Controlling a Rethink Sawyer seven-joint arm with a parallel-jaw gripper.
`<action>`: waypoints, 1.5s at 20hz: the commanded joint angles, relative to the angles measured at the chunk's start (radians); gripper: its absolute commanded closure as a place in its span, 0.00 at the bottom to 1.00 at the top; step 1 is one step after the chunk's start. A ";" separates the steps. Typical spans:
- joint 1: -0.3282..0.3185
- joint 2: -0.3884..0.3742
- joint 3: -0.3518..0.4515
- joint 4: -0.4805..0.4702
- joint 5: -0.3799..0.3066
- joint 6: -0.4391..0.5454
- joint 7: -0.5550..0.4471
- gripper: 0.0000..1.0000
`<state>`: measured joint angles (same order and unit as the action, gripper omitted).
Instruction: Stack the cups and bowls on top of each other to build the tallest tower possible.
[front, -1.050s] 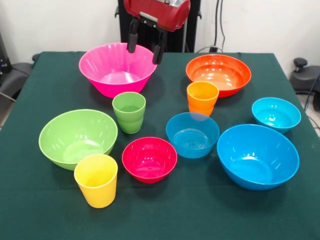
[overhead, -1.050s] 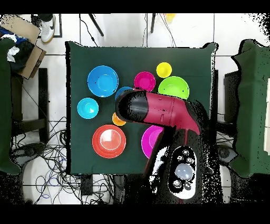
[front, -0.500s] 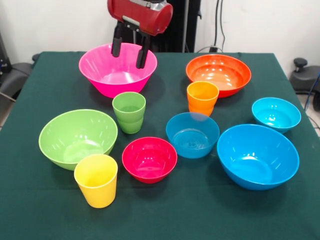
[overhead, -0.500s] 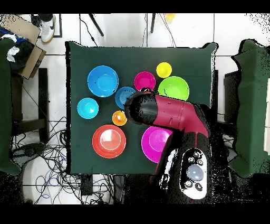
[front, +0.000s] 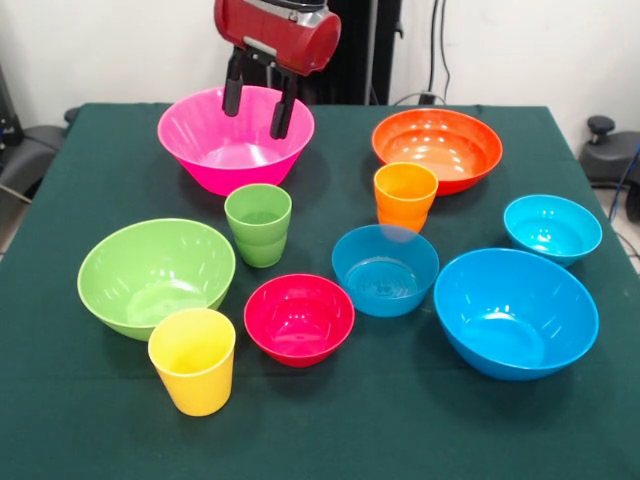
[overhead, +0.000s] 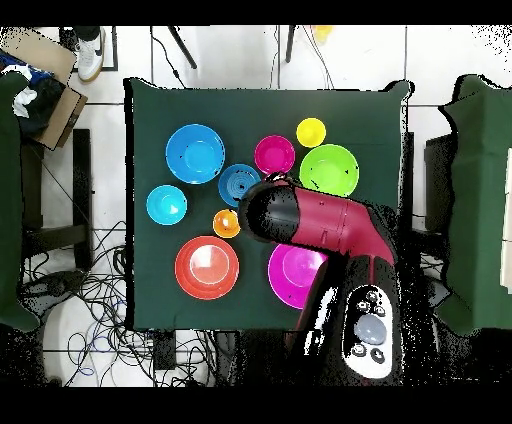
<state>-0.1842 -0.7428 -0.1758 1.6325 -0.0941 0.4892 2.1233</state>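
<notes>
My gripper (front: 257, 108) hangs open high over the green cup's area, its two dark fingers spread in front of the large pink bowl and holding nothing. In front of that bowl stands the green cup (front: 258, 224). The orange cup (front: 405, 195) stands just before the orange bowl (front: 437, 148). The yellow cup (front: 192, 360) is nearest, beside the light green bowl (front: 156, 275) and the red bowl (front: 299, 318). To the right lie a small blue bowl (front: 385, 268), a small cyan bowl (front: 552, 228) and the large blue bowl (front: 515, 312). From overhead the red arm (overhead: 320, 222) hides the green cup and part of the pink bowl (overhead: 292, 275).
Everything rests on a dark green table (front: 400, 430). The cups and bowls stand close together across its middle. In the overhead view a cardboard box (overhead: 45, 60) sits off the table's corner and cables (overhead: 90, 300) lie on the floor beside it.
Over the last second the gripper moved a little to the left and down. Since half a second ago it has barely moved. No cup or bowl has shifted.
</notes>
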 joint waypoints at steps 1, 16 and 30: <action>-0.001 0.048 0.095 0.054 -0.088 -0.032 -0.038 0.00; 0.074 0.052 -0.018 0.056 0.040 0.012 0.201 0.00; -0.021 0.039 0.127 -0.077 -0.073 0.228 -0.319 0.00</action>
<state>-0.1383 -0.7413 -0.2298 1.6333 -0.0461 0.5123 2.1210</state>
